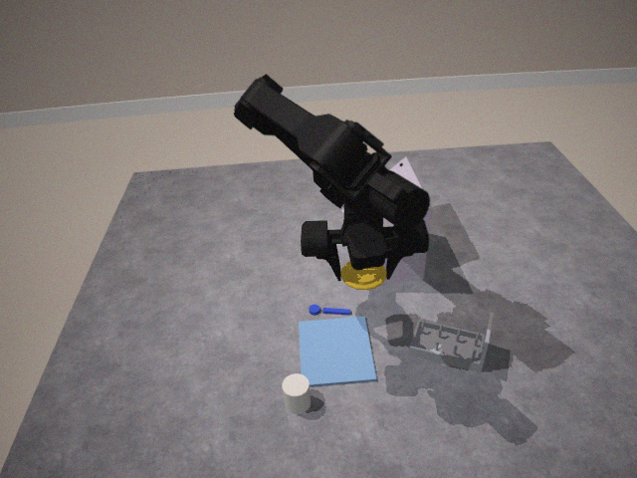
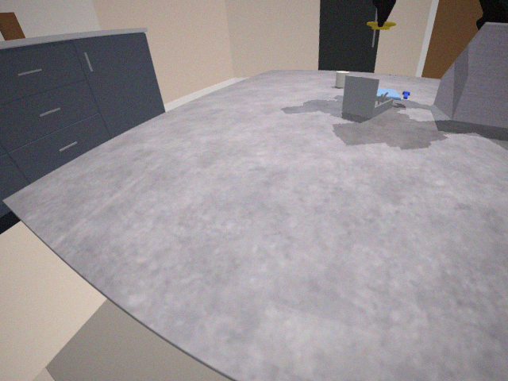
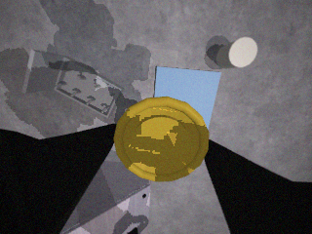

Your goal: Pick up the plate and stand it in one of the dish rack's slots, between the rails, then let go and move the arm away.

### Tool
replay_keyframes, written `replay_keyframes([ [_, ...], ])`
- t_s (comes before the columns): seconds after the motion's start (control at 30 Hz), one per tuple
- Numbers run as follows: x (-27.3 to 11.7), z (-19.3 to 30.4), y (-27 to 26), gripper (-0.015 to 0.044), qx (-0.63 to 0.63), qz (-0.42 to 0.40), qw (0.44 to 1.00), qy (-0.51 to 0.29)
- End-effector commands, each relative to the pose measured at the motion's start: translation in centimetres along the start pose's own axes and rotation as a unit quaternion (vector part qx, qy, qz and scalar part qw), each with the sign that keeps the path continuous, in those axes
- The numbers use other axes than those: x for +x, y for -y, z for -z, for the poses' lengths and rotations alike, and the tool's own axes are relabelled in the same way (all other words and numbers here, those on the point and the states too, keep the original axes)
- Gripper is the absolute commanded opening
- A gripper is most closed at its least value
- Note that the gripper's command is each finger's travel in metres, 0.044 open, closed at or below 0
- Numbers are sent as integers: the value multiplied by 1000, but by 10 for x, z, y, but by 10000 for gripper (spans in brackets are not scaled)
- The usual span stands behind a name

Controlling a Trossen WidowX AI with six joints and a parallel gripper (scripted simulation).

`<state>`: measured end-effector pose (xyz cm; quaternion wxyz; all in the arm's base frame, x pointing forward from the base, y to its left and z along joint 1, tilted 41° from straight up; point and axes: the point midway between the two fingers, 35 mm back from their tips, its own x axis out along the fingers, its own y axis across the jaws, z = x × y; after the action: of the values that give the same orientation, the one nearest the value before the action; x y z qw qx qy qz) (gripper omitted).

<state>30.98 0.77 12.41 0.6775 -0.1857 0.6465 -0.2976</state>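
Observation:
The yellow plate (image 1: 363, 280) (image 2: 381, 28) (image 3: 161, 141) lies flat, face up, between the fingers, high above the table. My gripper (image 1: 364, 278) (image 3: 161, 136) is shut on the plate, its fingers wide apart at opposite sides of the rim. The grey dish rack (image 1: 486, 342) (image 2: 359, 96) (image 3: 88, 107) stands on the table, to the right of and below the gripper in the top view, at the upper left in the wrist view. Its rows of short prongs show with nothing between them, and a tall panel rises at one end.
A light blue square board (image 1: 336, 352) (image 2: 388, 94) (image 3: 187, 85) lies left of the rack in the top view. A white cylinder (image 1: 297, 393) (image 2: 341, 79) (image 3: 243, 52) stands at its corner. A blue spoon (image 1: 336, 311) (image 2: 406, 94) lies behind it. A sloped pale block (image 2: 478, 78) (image 3: 114, 210) stands by the arm.

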Motion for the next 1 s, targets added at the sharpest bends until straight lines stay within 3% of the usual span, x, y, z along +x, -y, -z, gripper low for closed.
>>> replay_keyframes([
  [0.0, 2, 7, -24, 0, 49, 0, 999, -5],
  [0.23, 2, 24, -61, 0, 165, 1, 986, -5],
  [0.4, 2, 25, -64, 0, 176, 1, 984, -5],
  [0.97, 50, 34, -76, 0, 39, -111, 989, -95],
])
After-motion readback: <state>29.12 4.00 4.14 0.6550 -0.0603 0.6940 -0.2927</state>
